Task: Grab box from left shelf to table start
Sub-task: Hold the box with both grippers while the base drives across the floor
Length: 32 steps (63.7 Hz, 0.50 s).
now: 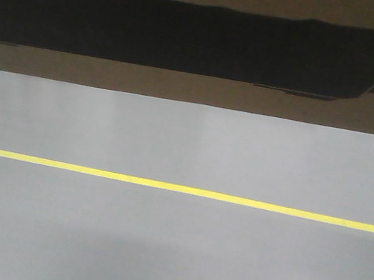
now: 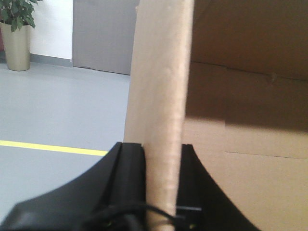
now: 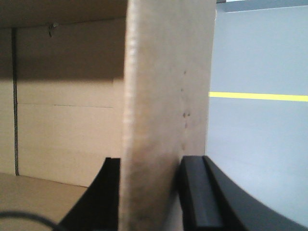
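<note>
We logged left gripper (image 2: 162, 161) clenched on upright side wall of cardboard box (image 2: 250, 91), right gripper (image 3: 150, 173) pinching opposite wall. Two-sided hold, we judged, to keep it level. Box hung over grey floor (image 1: 167, 252) near yellow line (image 1: 178, 188); shelf, table unseen.
</note>
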{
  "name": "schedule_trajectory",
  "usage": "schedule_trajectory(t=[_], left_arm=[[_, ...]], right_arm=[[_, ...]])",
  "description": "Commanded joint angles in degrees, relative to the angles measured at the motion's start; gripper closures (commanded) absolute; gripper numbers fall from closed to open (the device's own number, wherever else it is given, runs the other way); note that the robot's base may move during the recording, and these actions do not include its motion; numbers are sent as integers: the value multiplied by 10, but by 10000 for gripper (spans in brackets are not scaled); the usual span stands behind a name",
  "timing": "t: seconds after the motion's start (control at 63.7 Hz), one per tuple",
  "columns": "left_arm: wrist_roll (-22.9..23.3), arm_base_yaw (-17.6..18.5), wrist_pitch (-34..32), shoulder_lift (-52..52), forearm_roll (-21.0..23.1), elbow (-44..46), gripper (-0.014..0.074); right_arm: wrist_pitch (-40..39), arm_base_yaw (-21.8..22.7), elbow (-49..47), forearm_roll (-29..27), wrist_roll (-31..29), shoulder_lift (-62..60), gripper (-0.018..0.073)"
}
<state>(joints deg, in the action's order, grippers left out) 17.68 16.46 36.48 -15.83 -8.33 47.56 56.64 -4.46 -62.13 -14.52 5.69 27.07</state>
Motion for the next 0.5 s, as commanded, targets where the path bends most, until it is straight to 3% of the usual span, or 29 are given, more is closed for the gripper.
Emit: schedule_trajectory(t=[0.0,0.486], left_arm=[[22,-2,-101,-1,-66,22,699],[22,-2,-105,-1,-66,22,699]], right_arm=[[-82,7,-17,99,0,6,503],[-82,7,-17,99,0,6,503]])
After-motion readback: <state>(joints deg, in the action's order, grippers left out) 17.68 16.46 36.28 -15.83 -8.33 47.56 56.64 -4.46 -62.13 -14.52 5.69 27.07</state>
